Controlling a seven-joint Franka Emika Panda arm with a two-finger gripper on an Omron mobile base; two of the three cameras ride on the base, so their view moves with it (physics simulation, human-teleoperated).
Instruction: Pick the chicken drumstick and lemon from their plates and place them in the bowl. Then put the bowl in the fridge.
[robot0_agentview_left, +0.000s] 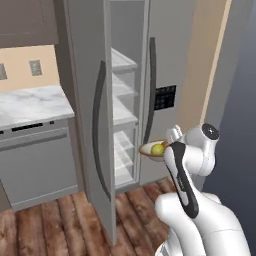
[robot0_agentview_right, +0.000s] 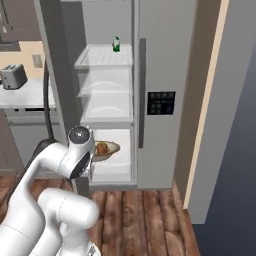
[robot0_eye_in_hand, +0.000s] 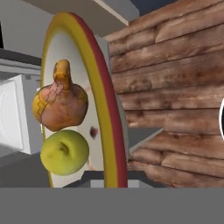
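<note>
**Q:** White-bodied arm's two-finger pincer (robot0_agentview_left: 167, 146): how does it stand?

**A:** Clamped narrow on the rim of the wide shallow bowl with tan-brown outside and cream speckled inside (robot0_agentview_left: 149, 148). Seen from the left base, the bowl sticks out at the hand's 9 o'clock; from the right base, the same bowl (robot0_agentview_right: 112, 147) shows at 3 o'clock of the arm's round joint.

**Q:** What lies in the bowl?

**A:** From the hand camera, the bowl (robot0_eye_in_hand: 109, 131) appears edge-on, rim running from 12 to 6 o'clock. The orange-brown roasted chicken drumstick with its paler bone end (robot0_eye_in_hand: 59, 101) rests against the cream inside; the yellow-green oval lemon (robot0_eye_in_hand: 64, 152) touches it at its 6 o'clock. From the left base the lemon (robot0_agentview_left: 158, 148) shows above the rim.

**Q:** And beyond?

**A:** The tall grey fridge with long dark handles (robot0_agentview_left: 165, 60) stands with its left door swung open. The bowl hangs level with the lower white shelves (robot0_agentview_right: 114, 167), in front of the opening, over the brown wood-plank floor (robot0_eye_in_hand: 175, 87).
</note>
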